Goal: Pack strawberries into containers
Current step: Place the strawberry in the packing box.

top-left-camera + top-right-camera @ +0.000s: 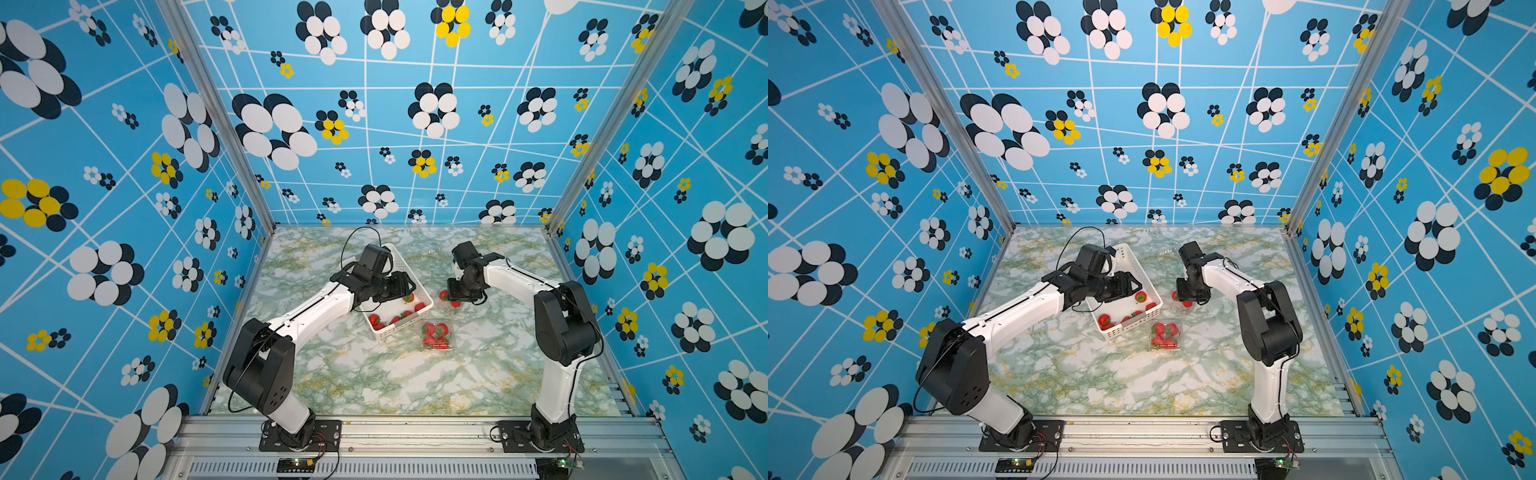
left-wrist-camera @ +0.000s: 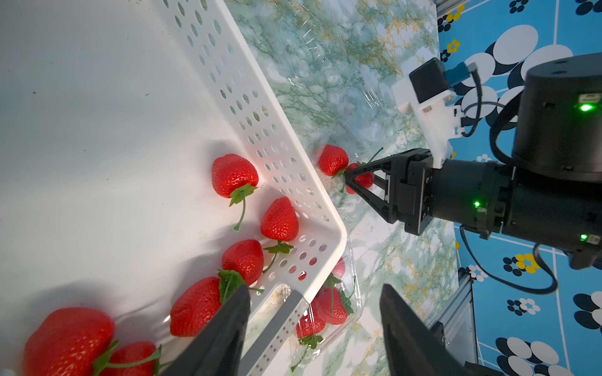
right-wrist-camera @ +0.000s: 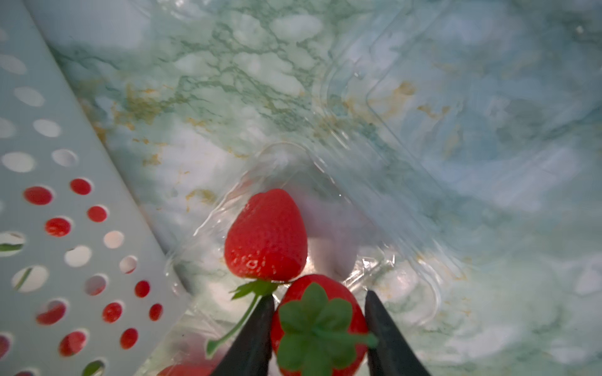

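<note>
One strawberry (image 3: 317,328) sits clamped between the right fingers (image 3: 257,335), its green cap facing the wrist camera. It hangs low over an open clear container (image 3: 400,276) where a second strawberry (image 3: 267,234) already lies, the two fruits touching or nearly so. That container lies on the surface (image 1: 374,374) just beside the long wall of the white basket (image 1: 405,266), on the side toward the right edge. A second container (image 1: 452,332), at the basket's near corner, holds a tight cluster of four or so berries and looks filled; whether its lid is shut I cannot tell. Faint clear plastic (image 2: 358,94) toward the far edge may be a lid or a third container, but it is too transparent to say. In the basket about six strawberries (image 2: 234,175) lie gathered at its near end. The left fingers (image 2: 228,328) are spread apart and empty above them, held well clear of the basket's rim. By my reading the job is roughly half done: one container is full, one is just started, the held berry is yet to be let go, and the basket's fruit is left to move.
</note>
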